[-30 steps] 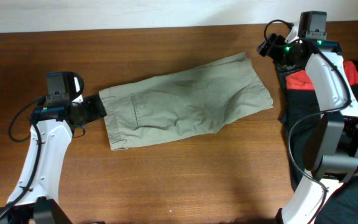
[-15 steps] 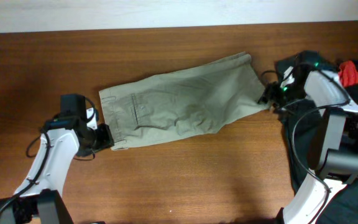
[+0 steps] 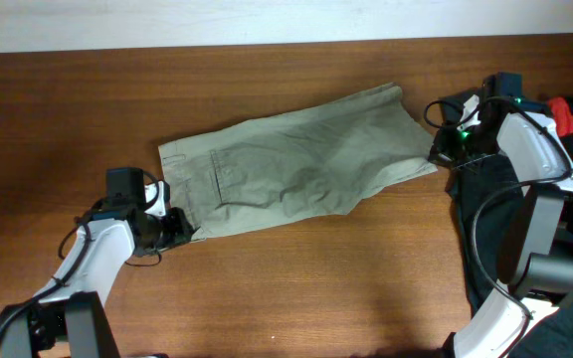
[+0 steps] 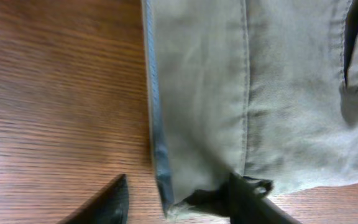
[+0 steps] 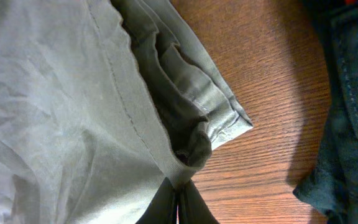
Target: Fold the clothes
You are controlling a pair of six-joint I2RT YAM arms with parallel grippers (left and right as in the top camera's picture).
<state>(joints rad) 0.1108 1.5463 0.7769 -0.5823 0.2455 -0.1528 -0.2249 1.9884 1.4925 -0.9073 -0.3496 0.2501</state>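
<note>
Both arms low: left claw [image 4: 178,186] gapes astride shorts [image 3: 296,164] corner, right claw [image 5: 179,200] pinches hem.

At the right of the overhead view, the black garment [image 3: 490,214] and red garment [image 3: 571,111] are cut off by the edge and partly covered by the right arm [image 3: 525,149]. The fingertips of the left gripper [image 3: 180,227] are too small to be made out there. In the wrist views, its fingers and those of the right gripper [image 5: 178,190] are cropped at the near edge, and only part of the shorts [image 4: 278,81] is seen.
</note>
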